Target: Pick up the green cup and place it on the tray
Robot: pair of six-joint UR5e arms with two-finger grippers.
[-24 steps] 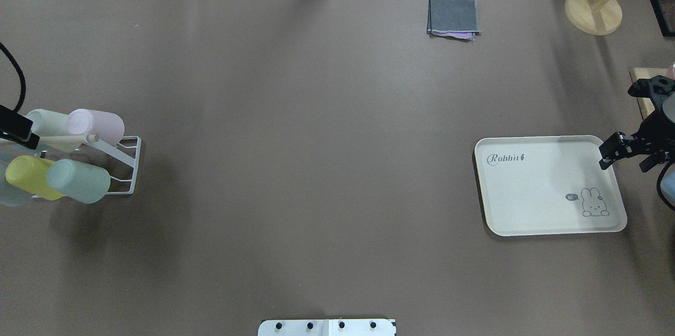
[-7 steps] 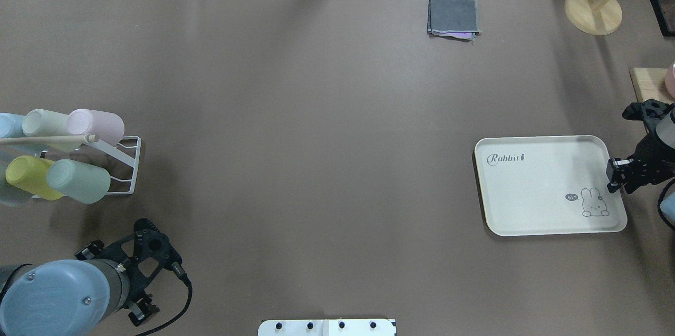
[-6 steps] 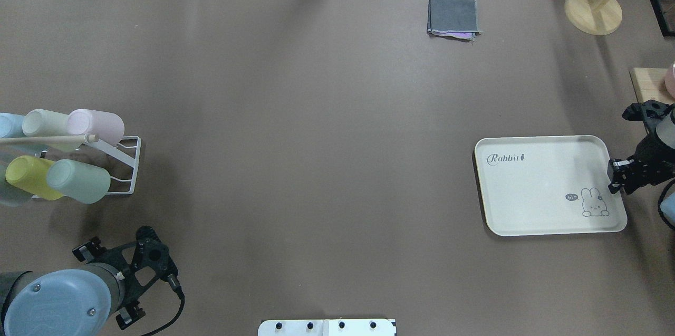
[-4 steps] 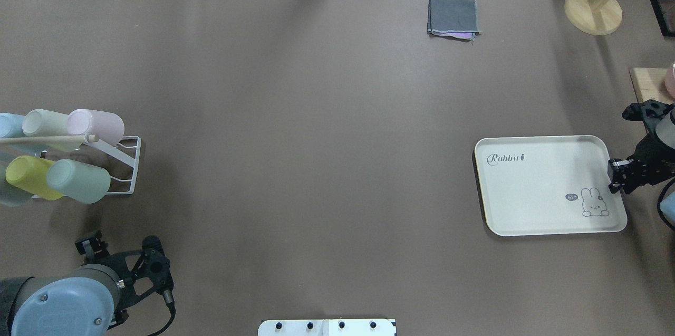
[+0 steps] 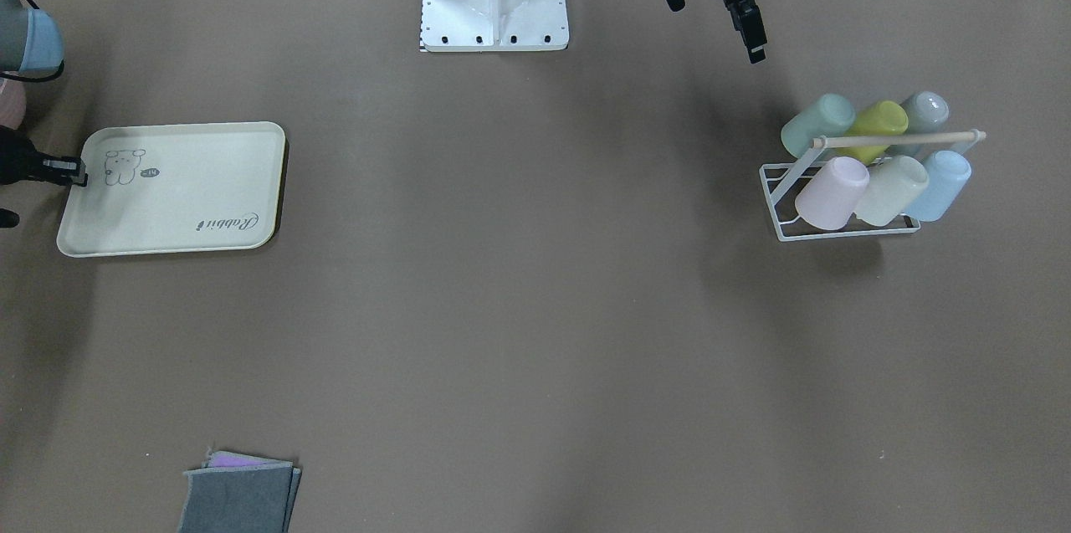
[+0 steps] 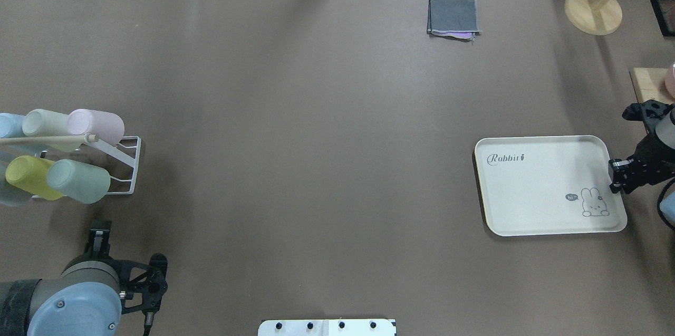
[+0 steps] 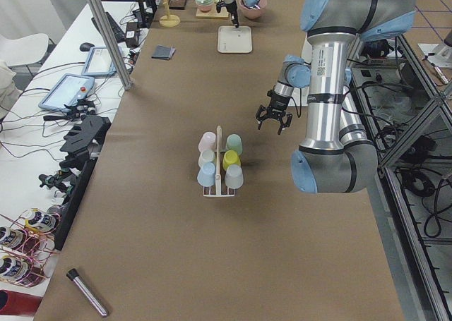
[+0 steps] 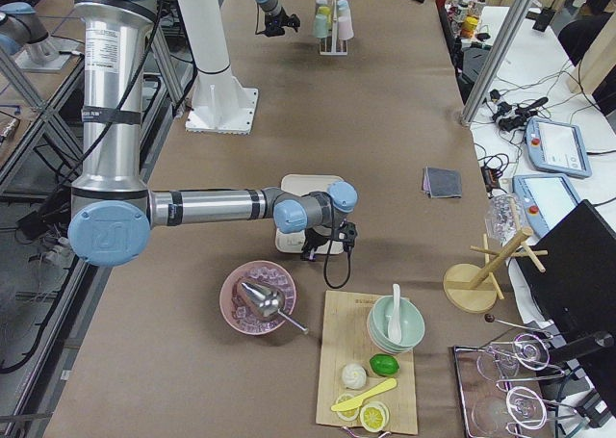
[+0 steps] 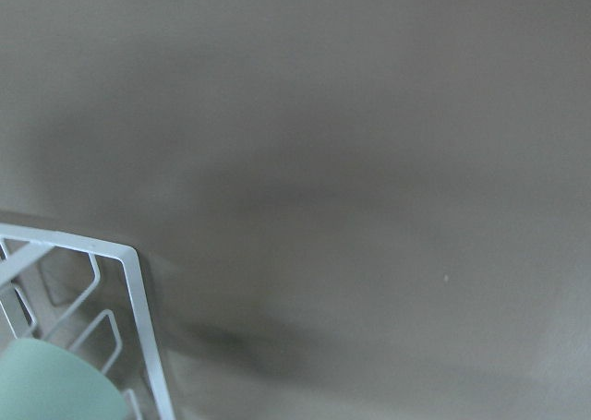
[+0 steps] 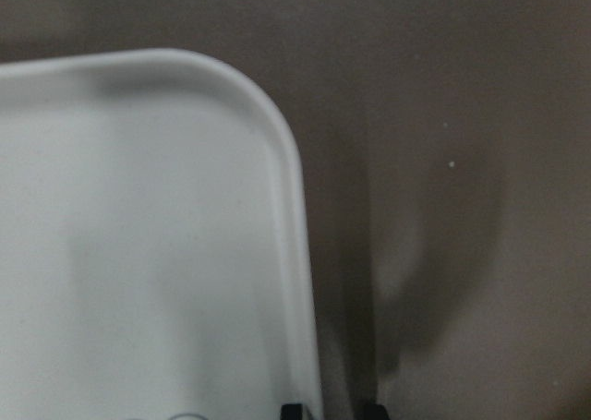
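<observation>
Cream tray (image 6: 532, 193) rim sits between the right claw's closing fingers.

Brown table (image 6: 316, 141) under even light; white side bench (image 7: 70, 60) cluttered with cables

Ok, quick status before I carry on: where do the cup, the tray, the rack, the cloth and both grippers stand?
green cup: tilted on the rack, not picked up
tray: lying flat, empty
rack: standing upright
left gripper: looks open, empty, near the rack
right gripper: looks partly open, closing on the tray's edge
cloth: folded, lying flat
</observation>
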